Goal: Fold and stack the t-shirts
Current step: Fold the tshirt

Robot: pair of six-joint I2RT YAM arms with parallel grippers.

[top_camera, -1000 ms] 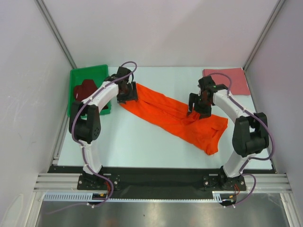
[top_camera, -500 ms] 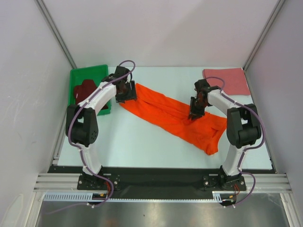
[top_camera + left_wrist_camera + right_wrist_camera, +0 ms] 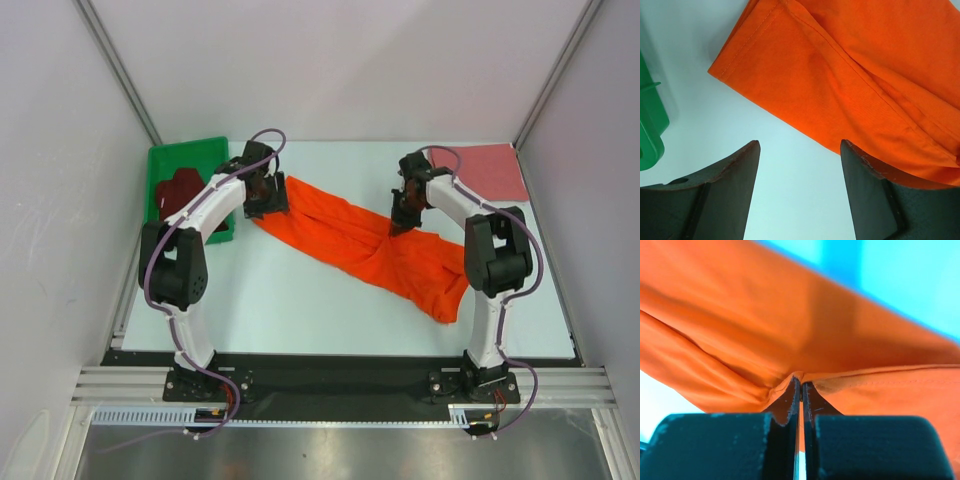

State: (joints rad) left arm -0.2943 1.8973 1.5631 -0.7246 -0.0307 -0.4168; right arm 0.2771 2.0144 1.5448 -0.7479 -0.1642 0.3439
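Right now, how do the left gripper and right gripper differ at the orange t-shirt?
The left gripper is open, holding nothing; the right gripper is shut, pinching a fold of the orange t-shirt. The left gripper hangs by the shirt's hem corner near the green bin; the right gripper is toward the shirt's other end. Both point down at the same shirt.

One shirt [image 3: 350, 240] lies diagonally across the table [image 3: 300, 300], from upper left to lower right of the frame. At far left sits a bin [image 3: 185, 155] with a second shirt [image 3: 178, 190] in it. A third shirt [image 3: 490, 170] lies at upper right.
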